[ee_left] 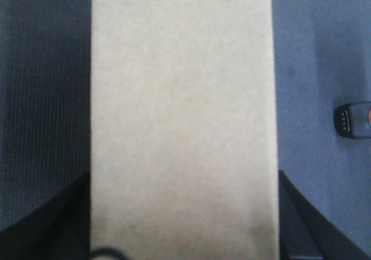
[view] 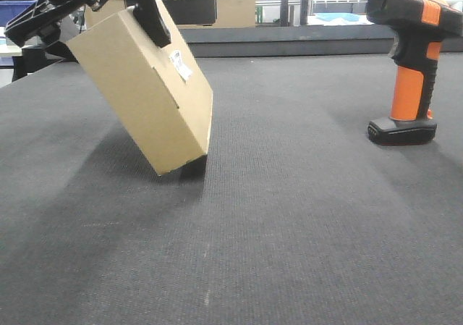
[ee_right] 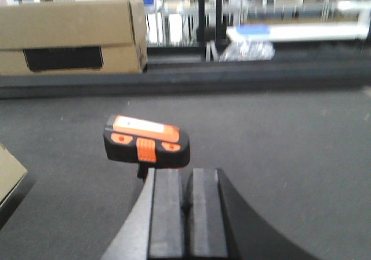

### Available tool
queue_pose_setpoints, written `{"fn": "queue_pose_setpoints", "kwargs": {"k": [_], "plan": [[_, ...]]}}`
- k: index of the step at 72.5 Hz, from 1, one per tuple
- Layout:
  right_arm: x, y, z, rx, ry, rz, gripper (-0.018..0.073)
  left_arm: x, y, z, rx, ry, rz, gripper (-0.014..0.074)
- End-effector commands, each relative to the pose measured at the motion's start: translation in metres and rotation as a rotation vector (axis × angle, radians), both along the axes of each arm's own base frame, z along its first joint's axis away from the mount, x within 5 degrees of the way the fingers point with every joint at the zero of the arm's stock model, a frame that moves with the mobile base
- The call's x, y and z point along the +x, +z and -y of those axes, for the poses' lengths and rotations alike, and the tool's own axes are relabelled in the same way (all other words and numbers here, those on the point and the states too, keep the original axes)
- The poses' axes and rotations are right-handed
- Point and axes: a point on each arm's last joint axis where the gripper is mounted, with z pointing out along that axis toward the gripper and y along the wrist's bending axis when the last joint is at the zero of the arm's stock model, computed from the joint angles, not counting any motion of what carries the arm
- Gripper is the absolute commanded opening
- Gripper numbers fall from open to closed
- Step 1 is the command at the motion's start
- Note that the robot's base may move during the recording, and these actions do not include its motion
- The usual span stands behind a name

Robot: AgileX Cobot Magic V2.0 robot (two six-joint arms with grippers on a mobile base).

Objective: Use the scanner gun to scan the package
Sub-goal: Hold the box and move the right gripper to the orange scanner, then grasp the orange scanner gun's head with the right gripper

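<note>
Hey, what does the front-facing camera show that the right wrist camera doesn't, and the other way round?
Only the front-facing view shows the left gripper clamping the tilted package, whose lower end is on the table, and the package's white label. Only the right wrist view shows the right gripper, shut and empty, apart from the scanner gun; it catches just a corner of the package. Both views show the scanner gun, untouched, and the larger cardboard box at the back.
</note>
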Motion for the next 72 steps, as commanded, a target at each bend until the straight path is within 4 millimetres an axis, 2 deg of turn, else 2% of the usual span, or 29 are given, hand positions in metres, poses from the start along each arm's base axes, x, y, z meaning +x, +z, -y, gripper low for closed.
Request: {"fn": "queue_pose_setpoints", "kwargs": {"k": [1, 13, 27, 36, 52, 61, 72], "plan": [[0.018, -0.001, 0.002, 0.040, -0.012, 0.004, -0.0168, 0.000, 0.008, 0.003, -0.028, 0.007, 0.026, -0.0111], [0.047, -0.013, 0.006, 0.104, -0.050, -0.038, -0.0168, -0.002, 0.007, 0.003, -0.024, 0.002, 0.010, -0.0111], [0.082, -0.039, 0.008, 0.145, -0.075, -0.124, -0.0168, -0.002, 0.007, 0.003, -0.022, 0.000, 0.003, -0.0111], [0.104, -0.052, 0.001, 0.119, -0.055, -0.091, -0.0168, -0.002, 0.007, 0.003, -0.022, 0.000, 0.003, -0.0111], [0.130, -0.076, -0.017, 0.069, 0.001, -0.054, -0.0163, -0.002, 0.007, 0.003, -0.023, 0.001, 0.007, -0.0111], [0.140, -0.090, -0.021, 0.057, 0.005, -0.051, -0.0060, -0.002, 0.007, 0.003, -0.023, 0.001, 0.007, -0.0111], [0.146, -0.101, -0.022, 0.047, -0.002, -0.069, 0.0171, -0.002, 0.007, 0.003, -0.023, 0.001, 0.007, -0.0111]]}}
